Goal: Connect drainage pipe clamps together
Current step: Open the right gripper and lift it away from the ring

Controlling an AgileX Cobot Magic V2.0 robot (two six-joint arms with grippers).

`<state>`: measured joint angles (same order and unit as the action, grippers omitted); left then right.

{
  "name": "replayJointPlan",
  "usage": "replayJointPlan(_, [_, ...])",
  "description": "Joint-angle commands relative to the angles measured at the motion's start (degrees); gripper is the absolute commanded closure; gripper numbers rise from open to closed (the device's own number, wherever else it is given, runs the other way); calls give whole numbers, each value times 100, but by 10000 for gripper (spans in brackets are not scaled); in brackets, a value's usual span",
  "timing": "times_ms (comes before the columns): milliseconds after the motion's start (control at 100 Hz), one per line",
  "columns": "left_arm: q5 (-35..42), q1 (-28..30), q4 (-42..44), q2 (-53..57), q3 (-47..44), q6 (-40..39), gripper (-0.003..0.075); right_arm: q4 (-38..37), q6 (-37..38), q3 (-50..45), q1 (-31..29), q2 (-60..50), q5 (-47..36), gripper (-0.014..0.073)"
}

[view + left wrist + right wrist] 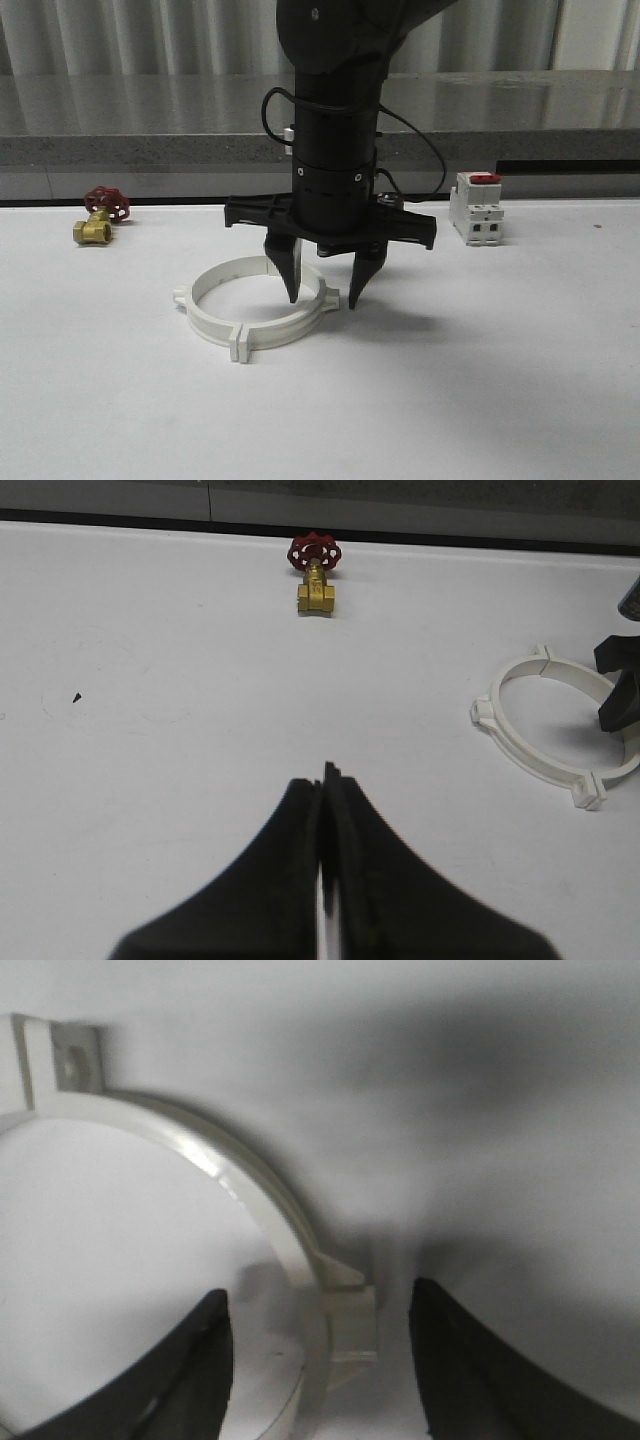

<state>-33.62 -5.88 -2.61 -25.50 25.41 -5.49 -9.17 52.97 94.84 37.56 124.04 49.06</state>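
The two white drainage pipe clamps [215, 328] lie flat on the white table [480, 380], their end tabs meeting so they form a hoop. My right gripper [324, 302] points straight down, open. One finger is inside the hoop and one outside, straddling the right half's side lug [350, 1325] without touching it. In the right wrist view the right gripper [320, 1360] has the curved band [250, 1190] between its open fingers. The hoop [520, 742] also shows in the left wrist view, far from my left gripper [325, 775], which is shut on nothing.
A brass valve with a red handwheel [100, 215] lies at the back left, and shows again as the valve [315, 575] in the left wrist view. A white breaker with a red switch [477, 208] stands at the back right. A grey ledge [120, 150] runs behind the table.
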Motion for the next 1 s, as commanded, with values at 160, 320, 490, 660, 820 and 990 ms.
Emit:
replayJointPlan(160, [415,16,-58,-25,162,2,741,-200,-69,190,2,-445,70,174])
replayJointPlan(320, [415,16,-58,-25,162,2,741,-301,-240,190,-5,-788,70,174])
replayJointPlan(490, [415,16,-58,-25,162,2,741,-301,-870,190,-16,-1243,128,174])
replayJointPlan(660, [415,16,-58,-25,162,2,741,-301,-2154,190,-36,-1828,321,174])
replayJointPlan(820, [415,16,-58,-25,162,2,741,-308,-2955,87,-370,-2410,528,176])
replayJointPlan(990, [415,16,-58,-25,162,2,741,-308,-3477,-332,-934,-3112,784,179])
